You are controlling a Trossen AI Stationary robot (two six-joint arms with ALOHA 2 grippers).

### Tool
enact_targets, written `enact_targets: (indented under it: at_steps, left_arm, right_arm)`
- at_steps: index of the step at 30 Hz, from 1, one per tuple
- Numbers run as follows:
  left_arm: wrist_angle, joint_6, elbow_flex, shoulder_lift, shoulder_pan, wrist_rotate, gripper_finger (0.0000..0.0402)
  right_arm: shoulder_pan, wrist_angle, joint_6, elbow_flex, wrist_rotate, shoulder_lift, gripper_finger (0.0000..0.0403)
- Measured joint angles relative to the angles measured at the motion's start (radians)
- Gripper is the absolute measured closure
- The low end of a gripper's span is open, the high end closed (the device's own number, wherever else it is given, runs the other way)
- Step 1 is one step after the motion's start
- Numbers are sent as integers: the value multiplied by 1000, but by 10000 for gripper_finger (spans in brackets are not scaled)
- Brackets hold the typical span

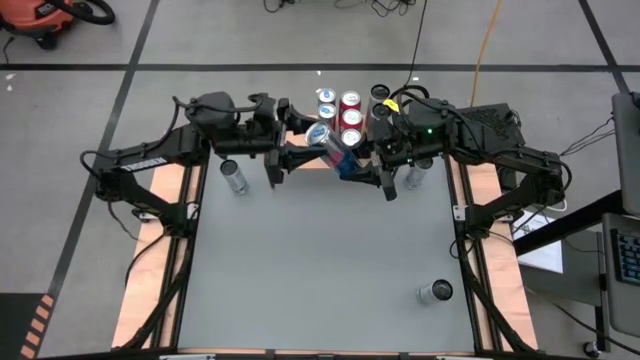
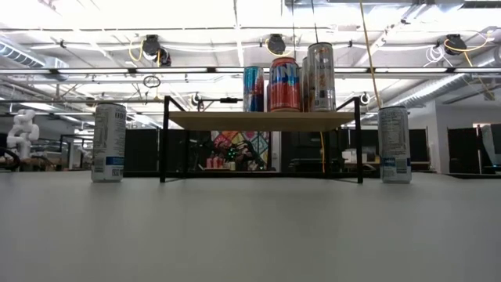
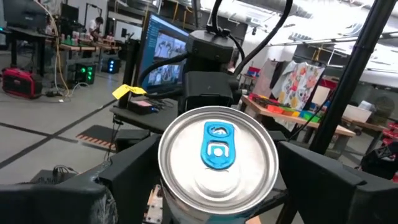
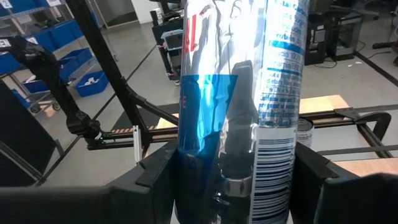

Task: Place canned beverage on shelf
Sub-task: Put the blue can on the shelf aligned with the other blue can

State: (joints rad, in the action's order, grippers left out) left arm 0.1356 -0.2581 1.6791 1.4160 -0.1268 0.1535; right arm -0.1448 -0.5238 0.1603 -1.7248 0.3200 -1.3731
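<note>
A slim silver-and-blue can (image 1: 330, 142) hangs high over the far middle of the table, between both grippers. My right gripper (image 4: 236, 186) is shut on its body. My left gripper (image 3: 217, 186) is open, one finger on either side of the can's top end (image 3: 217, 149), which has a blue tab and faces that wrist camera; I see no plain touch there. Behind them stands the shelf (image 2: 235, 120) on thin black legs, with several cans (image 2: 283, 84) upright on its wooden top. The low view shows neither gripper. My right gripper pinches the can's body (image 4: 186, 168) between its two fingers, one on each side of the blue band. The fingers come about level from the table's right and lie across the can. The can is lifted clear and tilted, its top toward my left gripper.
One can (image 1: 234, 177) stands on the table left of the shelf and another (image 1: 413, 178) right of it. A third can (image 1: 435, 292) stands near the right front. Pale side boards with black rails (image 1: 150, 270) edge the grey table.
</note>
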Motion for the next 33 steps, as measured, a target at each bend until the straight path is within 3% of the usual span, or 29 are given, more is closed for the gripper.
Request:
enact_targets:
  at_steps: [4,14,24,33]
  left_arm:
    - [1,-23,0,-3,0,1,85]
    - [8,-14,0,-3,0,-7,159]
    - [8,-13,0,-3,1,-19,166]
    - [18,58,0,-8,0,-15,167]
  right_arm:
    - [0,1,3,0,-1,0,212]
    - [0,1,5,0,2,0,211]
    - [3,1,4,0,-3,0,207]
    - [2,-10,36,-2,-45,8,118]
